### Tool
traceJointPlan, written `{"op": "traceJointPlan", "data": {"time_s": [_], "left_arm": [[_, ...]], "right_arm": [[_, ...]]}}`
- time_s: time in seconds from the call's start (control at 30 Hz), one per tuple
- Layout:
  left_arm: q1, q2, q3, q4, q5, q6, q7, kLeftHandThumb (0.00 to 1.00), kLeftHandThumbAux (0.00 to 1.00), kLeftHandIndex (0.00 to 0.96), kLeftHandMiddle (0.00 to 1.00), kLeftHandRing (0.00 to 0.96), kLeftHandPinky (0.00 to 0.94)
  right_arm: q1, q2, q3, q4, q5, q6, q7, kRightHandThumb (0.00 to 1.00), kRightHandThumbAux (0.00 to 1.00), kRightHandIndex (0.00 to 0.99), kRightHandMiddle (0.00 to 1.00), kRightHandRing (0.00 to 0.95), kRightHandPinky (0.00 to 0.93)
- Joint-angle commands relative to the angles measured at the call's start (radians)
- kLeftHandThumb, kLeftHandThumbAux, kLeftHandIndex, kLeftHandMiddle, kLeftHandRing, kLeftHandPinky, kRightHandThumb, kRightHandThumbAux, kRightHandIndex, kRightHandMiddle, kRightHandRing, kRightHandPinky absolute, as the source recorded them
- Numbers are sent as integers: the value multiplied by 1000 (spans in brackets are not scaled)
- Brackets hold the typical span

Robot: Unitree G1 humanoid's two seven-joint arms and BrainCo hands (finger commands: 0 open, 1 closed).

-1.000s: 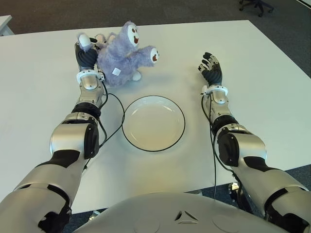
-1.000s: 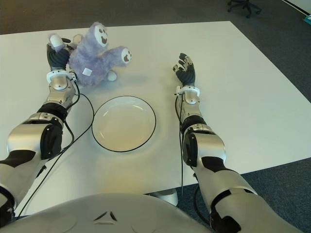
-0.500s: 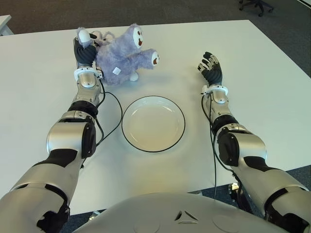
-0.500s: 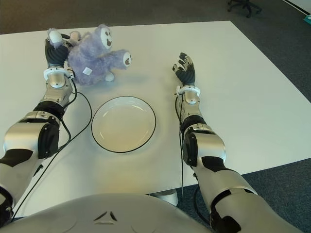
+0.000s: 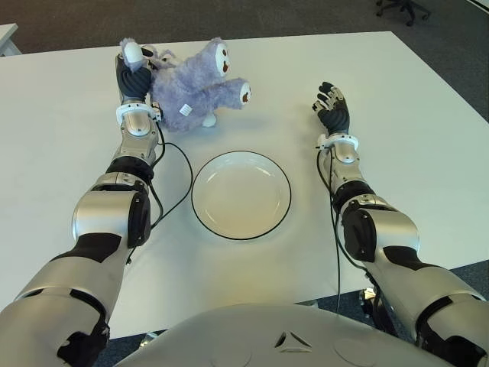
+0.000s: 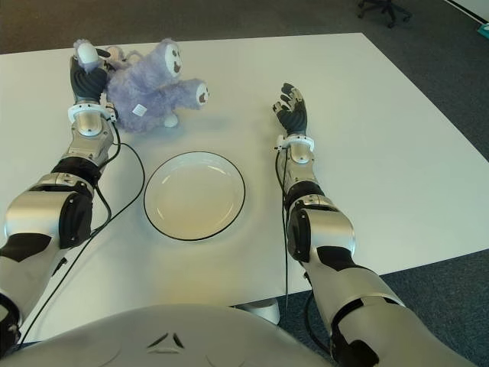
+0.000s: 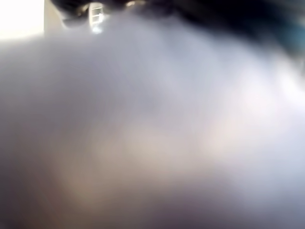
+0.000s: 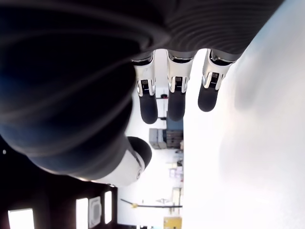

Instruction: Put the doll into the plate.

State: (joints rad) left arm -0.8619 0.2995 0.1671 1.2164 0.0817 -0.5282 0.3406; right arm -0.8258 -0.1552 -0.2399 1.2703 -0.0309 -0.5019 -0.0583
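While left hand (image 5: 134, 76) grips doll (image 5: 195, 88), plate (image 5: 241, 194) holds nothing; right hand (image 5: 333, 115) fingers spread.

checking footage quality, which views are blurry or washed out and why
Left wrist view: all blur, the purple doll fills the lens, held by the left hand. Right wrist view: fingers sharp, background glaring white. Eye views: clear, plate evenly lit.

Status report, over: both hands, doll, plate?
Left robot hand shut on fluffy purple plush doll, far-left of the table. Right robot hand open, idle. Round white black-rimmed plate empty, path clear.
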Motion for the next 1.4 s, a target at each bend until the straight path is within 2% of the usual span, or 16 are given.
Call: {"op": "traceJointPlan", "data": {"time_s": [0.03, 0.3, 0.47, 1.03, 1.23, 1.4], "left_arm": [[-21, 14, -14, -13, 19, -25, 13, 729, 693, 442, 830, 858, 856], [-39, 18, -26, -23, 27, -36, 15, 726, 691, 442, 809, 849, 846], [-44, 23, -39, -32, 38, -35, 17, 722, 690, 441, 776, 835, 851], [-44, 36, -62, -67, 72, -50, 13, 721, 688, 441, 768, 833, 854], [-48, 36, -61, -87, 57, -43, -18, 720, 688, 440, 762, 831, 857], [-50, 43, -70, -100, 68, -43, -14, 721, 688, 441, 768, 833, 854]], "right_arm": [[71, 25, 3, 52, 3, 48, -5, 665, 871, 141, 146, 112, 112], [70, 27, 2, 52, 4, 48, -6, 628, 870, 140, 140, 108, 111], [70, 26, 3, 52, 4, 48, -5, 630, 871, 138, 141, 109, 107], [69, 25, 1, 52, 5, 50, 3, 654, 865, 141, 138, 107, 106], [70, 24, 4, 52, 3, 50, 1, 607, 865, 138, 130, 99, 102], [71, 24, 3, 52, 4, 50, 1, 642, 868, 140, 135, 102, 95]]}}
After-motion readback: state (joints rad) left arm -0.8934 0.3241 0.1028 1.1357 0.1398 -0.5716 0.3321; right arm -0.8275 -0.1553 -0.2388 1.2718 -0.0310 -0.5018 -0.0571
